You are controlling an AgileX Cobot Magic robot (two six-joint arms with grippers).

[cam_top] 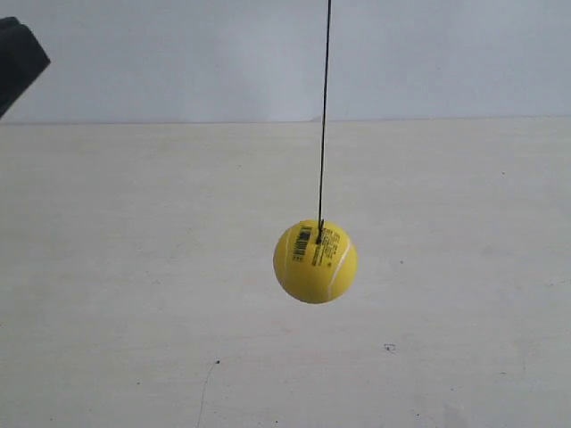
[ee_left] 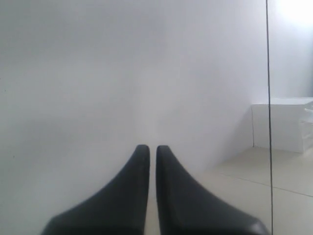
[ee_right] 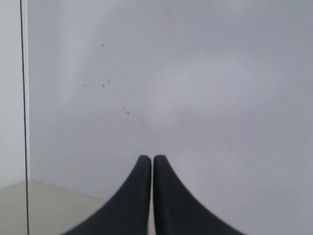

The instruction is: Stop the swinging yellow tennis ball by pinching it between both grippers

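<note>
Left wrist view: left fingers [ee_left: 122,205] together, toward a blank wall [ee_left: 98,73].

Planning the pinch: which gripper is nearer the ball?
Cannot tell. Left gripper and right gripper are both shut, clear of the string; the ball shows in neither wrist view, hanging untouched.

tennis ball [cam_top: 315,261]: bright yellow, white curved seam lines, black barcode and small black print | string [cam_top: 324,107]: black | surface [cam_top: 134,267]: cream, a few dark specks | wall [cam_top: 223,53]: pale grey-blue | left tool [ee_left: 148,149]: plain black | right tool [ee_right: 148,159]: plain black | cabinet [ee_left: 283,122]: white
</note>
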